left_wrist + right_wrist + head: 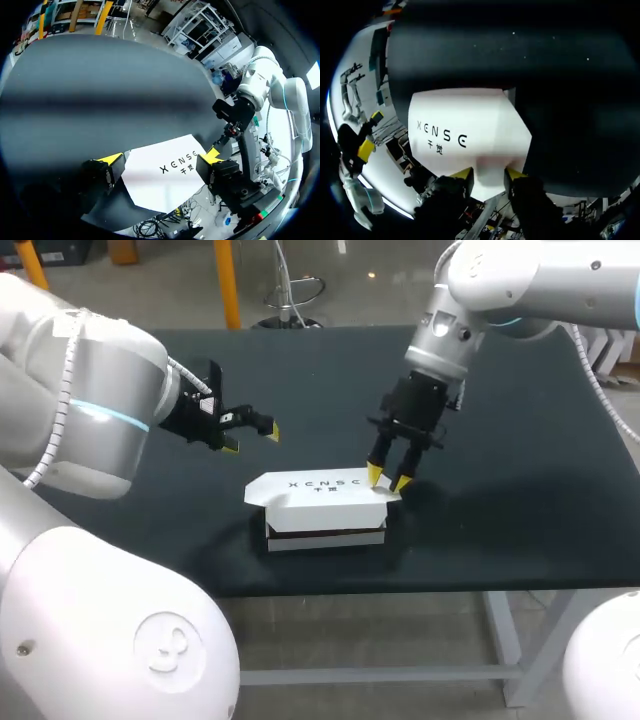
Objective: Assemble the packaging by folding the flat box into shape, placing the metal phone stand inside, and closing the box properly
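Folded white box (312, 502), black-lettered lid

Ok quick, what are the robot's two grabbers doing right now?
Left gripper: open, holding nothing.
Right gripper: at the lid end of the white box; cannot tell if it grips.

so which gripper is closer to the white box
Right. The right gripper is down at the right end of the white box's lid, seemingly touching it. The left gripper hangs open over the table, apart from the box, off its back left.
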Tool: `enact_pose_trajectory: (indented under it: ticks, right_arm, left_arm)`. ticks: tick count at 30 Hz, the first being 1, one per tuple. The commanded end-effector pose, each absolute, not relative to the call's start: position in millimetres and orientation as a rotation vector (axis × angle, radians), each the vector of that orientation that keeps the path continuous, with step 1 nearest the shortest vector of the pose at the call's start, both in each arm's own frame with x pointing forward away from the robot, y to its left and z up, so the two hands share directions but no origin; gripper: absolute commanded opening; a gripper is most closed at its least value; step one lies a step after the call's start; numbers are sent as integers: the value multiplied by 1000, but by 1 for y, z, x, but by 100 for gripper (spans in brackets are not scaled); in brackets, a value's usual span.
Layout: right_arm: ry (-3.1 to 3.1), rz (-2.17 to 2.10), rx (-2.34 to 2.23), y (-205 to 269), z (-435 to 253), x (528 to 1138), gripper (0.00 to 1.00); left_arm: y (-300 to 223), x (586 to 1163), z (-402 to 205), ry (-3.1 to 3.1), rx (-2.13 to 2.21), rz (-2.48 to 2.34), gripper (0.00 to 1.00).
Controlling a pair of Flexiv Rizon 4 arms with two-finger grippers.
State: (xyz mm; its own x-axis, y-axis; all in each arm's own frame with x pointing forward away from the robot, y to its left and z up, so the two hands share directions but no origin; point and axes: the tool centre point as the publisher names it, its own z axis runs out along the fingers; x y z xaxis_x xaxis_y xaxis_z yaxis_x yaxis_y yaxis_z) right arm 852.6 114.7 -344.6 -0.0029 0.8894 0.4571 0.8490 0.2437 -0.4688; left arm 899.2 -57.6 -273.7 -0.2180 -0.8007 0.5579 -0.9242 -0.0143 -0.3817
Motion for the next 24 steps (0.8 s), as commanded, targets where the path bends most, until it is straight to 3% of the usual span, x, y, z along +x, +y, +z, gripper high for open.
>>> enact_pose_trajectory:
  ticks: [1,3,24]
  right_arm:
    - [-1831,78,-1591,115,-345,854,44]
    - [-1830,78,-1590,115,-346,854,44]
    - [-1823,79,-1592,116,-347,855,44]
  left_arm:
    - [-57,907,-273,-1742,1688,105,100]
    - [-60,910,-277,-1679,2111,159,100]
    - [-53,911,-278,-1764,1877,17,100]
